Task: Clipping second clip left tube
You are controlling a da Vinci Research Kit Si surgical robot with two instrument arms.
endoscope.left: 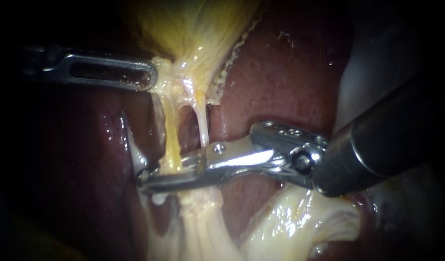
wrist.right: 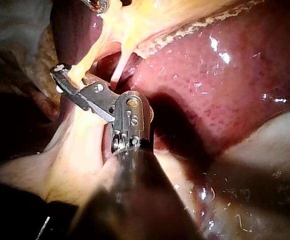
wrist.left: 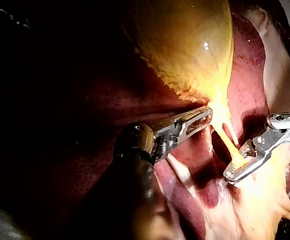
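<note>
Two tubes descend from the gallbladder (endoscope.left: 193,29) over dark liver (endoscope.left: 280,72). My right instrument (endoscope.left: 147,178) has its jaws closed around the yellow left tube (endoscope.left: 169,135), beside the paler right tube (endoscope.left: 202,126). My left instrument (endoscope.left: 153,79) has its jaws pinching the gallbladder's neck.

The dark red liver (endoscope.left: 290,82) carries everything here. In the endoscope view the yellow gallbladder (endoscope.left: 193,29) lies on its upper part, and pale, glistening tissue (endoscope.left: 290,227) rests on it lower down.
</note>
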